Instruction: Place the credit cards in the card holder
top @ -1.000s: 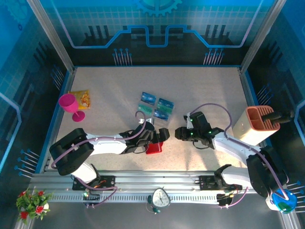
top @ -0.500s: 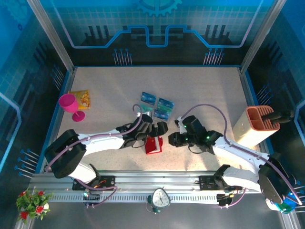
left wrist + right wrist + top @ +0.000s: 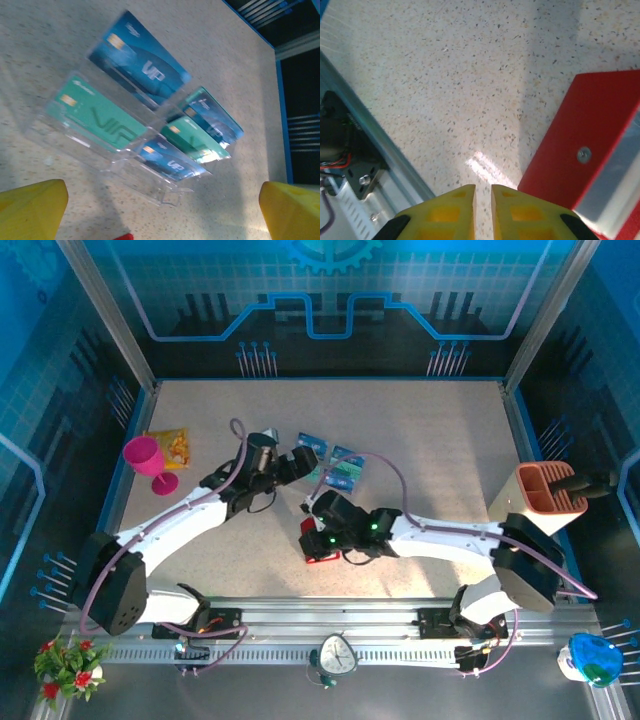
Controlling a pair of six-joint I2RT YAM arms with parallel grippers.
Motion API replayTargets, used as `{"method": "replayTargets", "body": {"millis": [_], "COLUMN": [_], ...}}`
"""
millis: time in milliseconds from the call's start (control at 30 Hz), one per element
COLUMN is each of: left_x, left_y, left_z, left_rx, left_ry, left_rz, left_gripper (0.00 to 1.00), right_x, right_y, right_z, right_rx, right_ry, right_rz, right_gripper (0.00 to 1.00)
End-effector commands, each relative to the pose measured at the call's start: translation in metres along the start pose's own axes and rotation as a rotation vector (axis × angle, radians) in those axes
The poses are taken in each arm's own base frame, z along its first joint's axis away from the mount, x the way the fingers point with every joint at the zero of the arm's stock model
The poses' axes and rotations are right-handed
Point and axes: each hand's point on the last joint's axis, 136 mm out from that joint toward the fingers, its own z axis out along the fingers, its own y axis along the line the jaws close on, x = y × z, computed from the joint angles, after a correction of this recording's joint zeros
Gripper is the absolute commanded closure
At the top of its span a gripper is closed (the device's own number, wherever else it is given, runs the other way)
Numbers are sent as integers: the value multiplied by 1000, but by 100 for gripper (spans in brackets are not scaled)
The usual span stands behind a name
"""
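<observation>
The right claw (image 3: 483, 190) is narrowed to a thin slit with nothing in it; it hangs low over the speckled bench (image 3: 470, 75), just beside a corner of the red card holder (image 3: 580, 145), which lies toward the near edge; the left claw (image 3: 160, 215) stands wide and empty, facing the credit cards (image 3: 107, 120); these blue and green cards sit overlapping in a clear plastic stand (image 3: 165, 192), farther back than the holder; well to the left are a pink goblet (image 3: 148, 460) and a yellow packet (image 3: 170, 445); at the far right stands an orange-brown organizer (image 3: 540, 502).
</observation>
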Motion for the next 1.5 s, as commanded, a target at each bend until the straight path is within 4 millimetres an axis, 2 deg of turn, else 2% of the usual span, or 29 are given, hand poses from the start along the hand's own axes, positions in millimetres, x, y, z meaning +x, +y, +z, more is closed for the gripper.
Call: {"method": "replayTargets", "body": {"millis": [0,200,300,500,700,867,1233,1467], "left_x": [14,41,56,85,114,135,159,174], "left_y": [21,52,63,73,78,91,111,126], "left_z": [-11,-14,-14,-12,-7,-3,4,10], "left_rx": [-51,-110,-124,-159,-228,-318,-399,-471], "left_ry": [64,125,167,233,289,326,363,399], "left_rz": [18,28,34,99,197,268,335,370], "left_gripper": [1,1,1,1,1,1,1,1], "right_x": [-3,6,17,34,41,44,44,33], "right_y": [-16,-55,-75,-96,-100,-102,-100,-94], "right_z": [10,16,15,19,22,22,19,13], "right_rx": [77,146,167,171,158,157,143,123], "right_ry": [1,13,24,41,50,58,62,52], "right_rz": [-14,36,75,131,149,149,154,149], "right_gripper": [85,89,90,91,91,91,91,91]}}
